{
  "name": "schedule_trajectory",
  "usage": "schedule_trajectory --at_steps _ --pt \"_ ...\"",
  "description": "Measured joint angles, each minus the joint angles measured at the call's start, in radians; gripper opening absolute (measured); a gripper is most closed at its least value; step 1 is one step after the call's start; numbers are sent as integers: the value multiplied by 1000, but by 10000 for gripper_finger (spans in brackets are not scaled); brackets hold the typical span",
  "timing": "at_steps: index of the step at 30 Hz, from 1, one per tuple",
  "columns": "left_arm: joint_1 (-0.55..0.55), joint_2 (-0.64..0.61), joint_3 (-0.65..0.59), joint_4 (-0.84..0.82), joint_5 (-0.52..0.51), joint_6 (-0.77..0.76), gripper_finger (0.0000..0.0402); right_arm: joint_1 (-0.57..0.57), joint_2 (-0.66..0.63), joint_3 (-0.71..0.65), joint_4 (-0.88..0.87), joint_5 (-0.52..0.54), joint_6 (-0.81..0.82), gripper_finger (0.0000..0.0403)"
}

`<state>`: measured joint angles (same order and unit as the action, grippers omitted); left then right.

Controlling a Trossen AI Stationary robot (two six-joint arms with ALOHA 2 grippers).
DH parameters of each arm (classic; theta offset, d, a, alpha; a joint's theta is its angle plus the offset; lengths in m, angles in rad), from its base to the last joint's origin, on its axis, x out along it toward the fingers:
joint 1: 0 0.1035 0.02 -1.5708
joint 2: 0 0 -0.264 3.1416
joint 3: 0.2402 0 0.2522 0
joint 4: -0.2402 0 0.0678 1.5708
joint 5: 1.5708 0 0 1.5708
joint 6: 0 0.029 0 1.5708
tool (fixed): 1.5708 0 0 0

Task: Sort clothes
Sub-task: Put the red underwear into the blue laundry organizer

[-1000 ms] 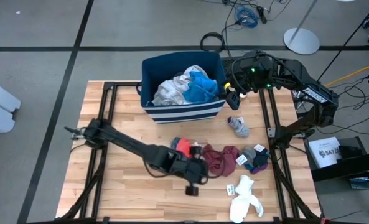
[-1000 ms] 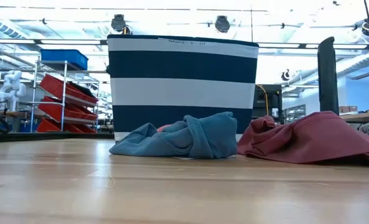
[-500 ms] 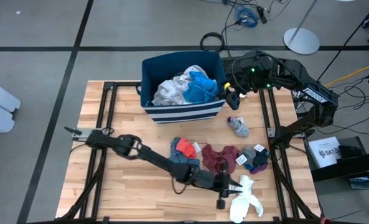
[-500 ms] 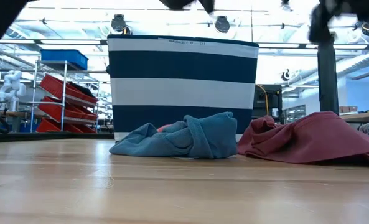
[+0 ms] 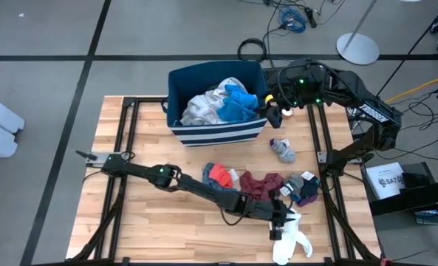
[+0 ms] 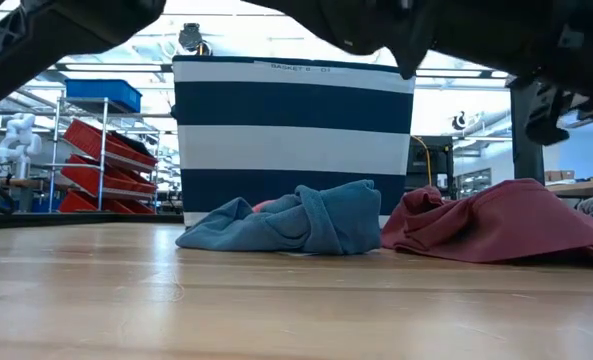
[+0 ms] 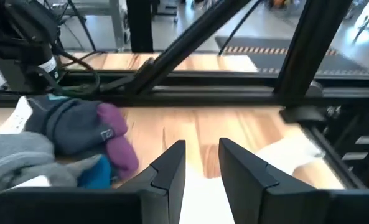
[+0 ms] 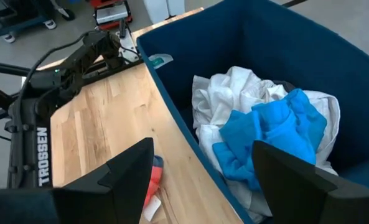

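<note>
My left arm reaches low across the table. Its gripper (image 5: 283,223) (image 7: 201,149) is open by a narrow gap, right at the upper end of a white garment (image 5: 292,241) (image 7: 287,157) lying near the table's near right corner. A maroon cloth (image 5: 263,186) (image 6: 496,222), a red and teal piece (image 5: 216,176) (image 6: 296,220), a grey and purple piece (image 5: 303,188) (image 7: 84,127) and a small grey piece (image 5: 283,151) lie flat on the wood. My right gripper (image 5: 275,112) (image 8: 203,146) hangs open over the right rim of the navy striped bin (image 5: 182,81), touching nothing. My left gripper comes at the white garment almost level from the table's left, its fingers (image 7: 172,165) over the garment's upper end (image 7: 203,202). Whether the fingers touch the cloth I cannot tell.
The bin (image 8: 284,43) at the far middle holds a white garment (image 8: 234,99) and a bright blue one (image 8: 271,134). Small white tags (image 5: 273,224) lie among the clothes. Black frame rails (image 5: 329,199) run along the table's left and right sides. Bare wood lies at the near left.
My left gripper has swept toward the table's right edge and down, from above the red and teal piece to the white garment, the arm stretching out low over the table and slowing at the end. The clothes lie as before.
</note>
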<state>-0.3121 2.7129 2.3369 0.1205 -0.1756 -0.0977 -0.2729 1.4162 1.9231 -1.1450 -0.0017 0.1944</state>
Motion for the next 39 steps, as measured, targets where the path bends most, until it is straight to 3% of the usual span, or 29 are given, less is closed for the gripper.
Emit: schedule_trajectory --at_steps 10,16,28,34,39 --pt "26 60 2 15 99 -26 104 0 0 0 13 0 24 258" --pt "24 64 3 -179 60 -26 104 0 0 0 13 0 34 258" --pt "54 15 23 -537 -129 -133 104 7 0 0 9 -5 67 258" --pt "54 -76 13 -847 -410 -132 104 8 0 0 -10 -4 68 258" --pt "42 -198 18 -915 -435 -130 104 8 0 0 -13 -4 67 258"
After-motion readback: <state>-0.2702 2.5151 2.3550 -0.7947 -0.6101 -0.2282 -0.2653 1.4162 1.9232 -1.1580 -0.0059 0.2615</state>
